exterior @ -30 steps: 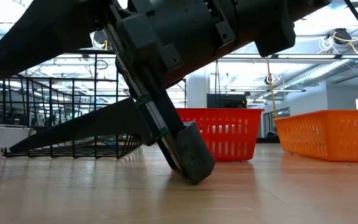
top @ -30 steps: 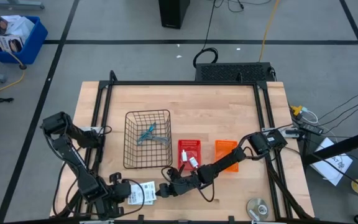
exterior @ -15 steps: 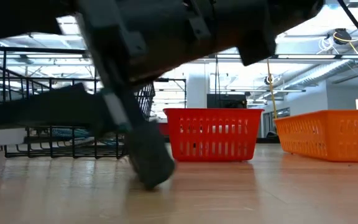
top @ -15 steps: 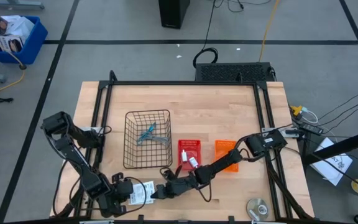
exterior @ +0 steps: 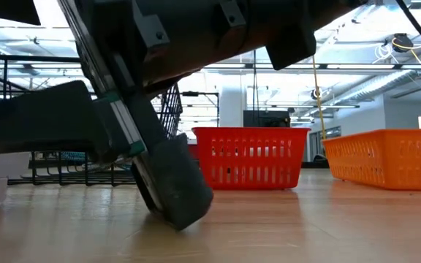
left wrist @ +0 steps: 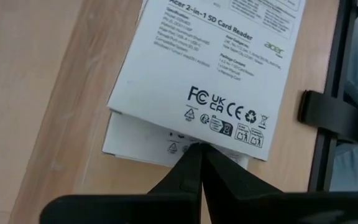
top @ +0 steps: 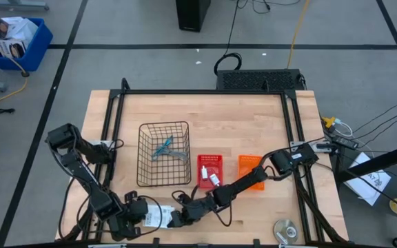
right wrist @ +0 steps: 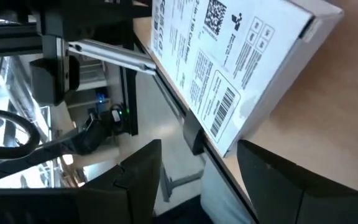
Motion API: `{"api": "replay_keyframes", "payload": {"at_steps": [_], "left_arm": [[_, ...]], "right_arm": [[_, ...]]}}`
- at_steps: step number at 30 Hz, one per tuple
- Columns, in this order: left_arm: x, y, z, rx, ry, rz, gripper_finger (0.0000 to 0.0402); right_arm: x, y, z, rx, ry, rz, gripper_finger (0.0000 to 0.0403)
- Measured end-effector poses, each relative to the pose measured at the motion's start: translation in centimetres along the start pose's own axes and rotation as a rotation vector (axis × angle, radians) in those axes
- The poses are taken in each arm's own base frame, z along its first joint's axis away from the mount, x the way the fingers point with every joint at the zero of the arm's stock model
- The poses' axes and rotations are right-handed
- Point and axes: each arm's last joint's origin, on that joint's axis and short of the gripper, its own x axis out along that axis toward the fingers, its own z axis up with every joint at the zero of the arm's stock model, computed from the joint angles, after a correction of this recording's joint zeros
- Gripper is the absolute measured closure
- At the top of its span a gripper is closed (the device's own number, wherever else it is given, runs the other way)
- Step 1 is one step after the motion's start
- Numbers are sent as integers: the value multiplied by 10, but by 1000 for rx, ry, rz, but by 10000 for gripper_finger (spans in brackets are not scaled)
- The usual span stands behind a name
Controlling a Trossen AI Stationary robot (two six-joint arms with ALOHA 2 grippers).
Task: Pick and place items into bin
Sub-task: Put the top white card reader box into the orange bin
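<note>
A: Packet (top: 160,215) sits at the desk's (top: 253,117) front edge in the high view; right gripper (top: 176,218) has slid up beside it.

B: Right wrist view: open before the packet (right wrist: 241,68). Left gripper (left wrist: 197,155) looks closed, touching it.

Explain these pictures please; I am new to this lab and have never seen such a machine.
Two dark robot arms work at a wooden table. One camera looks straight down, one sits at tabletop height, and one rides on each wrist. On the table stand a black wire basket holding a blue-handled tool, a red bin and an orange bin. Both claws meet at a white SD card reader box near the front edge: the left claw pinched together at its edge, the right claw open before it. Nothing is lifted yet.
</note>
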Motion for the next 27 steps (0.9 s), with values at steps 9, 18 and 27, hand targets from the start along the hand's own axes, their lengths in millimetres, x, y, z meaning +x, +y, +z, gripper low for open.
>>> {"api": "replay_keyframes", "payload": {"at_steps": [9, 18, 27], "left_arm": [[0, 0, 1, -6, -11, -2, 385], [0, -1, 2, -6, -12, -7, 397], [0, -6, 4, 9, -27, -62, 393]], "right_arm": [[0, -6, 2, 26, 80, -61, 197], [-1, -14, 4, 24, 117, -148, 197], [-2, -13, 12, 1, 66, -141, 197]]}}
